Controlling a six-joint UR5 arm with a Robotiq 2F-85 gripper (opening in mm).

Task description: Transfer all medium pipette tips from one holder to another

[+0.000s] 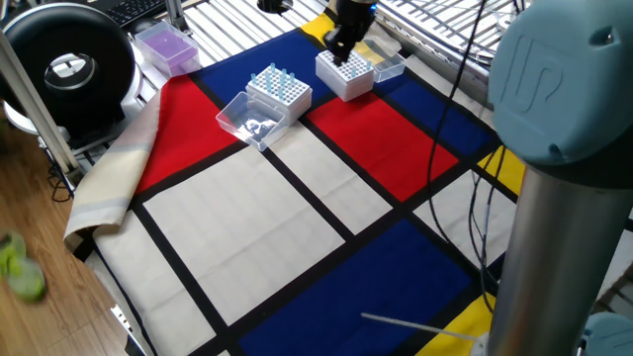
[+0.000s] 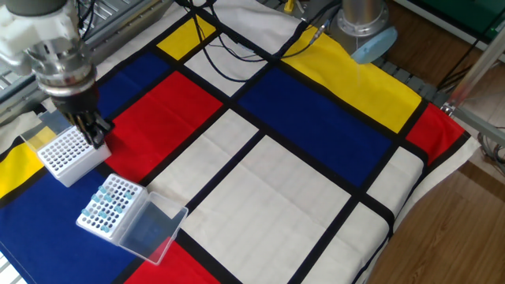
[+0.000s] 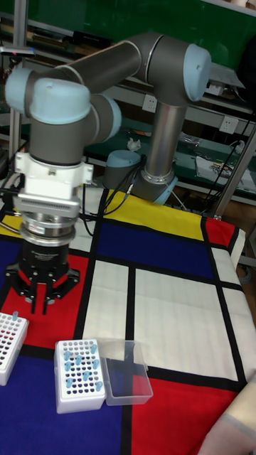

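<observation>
While the gripper (image 3: 44, 302) hangs beside the white perforated holder (image 2: 69, 152), fingers close together and seemingly empty, a skewed descent could jam a fingertip against the rack. The medium pipette tips (image 3: 77, 364), slender pale-blue translucent cones, stand in the other holder (image 2: 110, 204), whose clear hinged lid (image 3: 126, 370) lies open on the patchwork cloth (image 2: 260, 181).

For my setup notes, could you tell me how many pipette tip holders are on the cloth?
2. One white holder sits under the gripper; the other holder, with the pale-blue tips and an open clear lid, lies beside it.
</observation>
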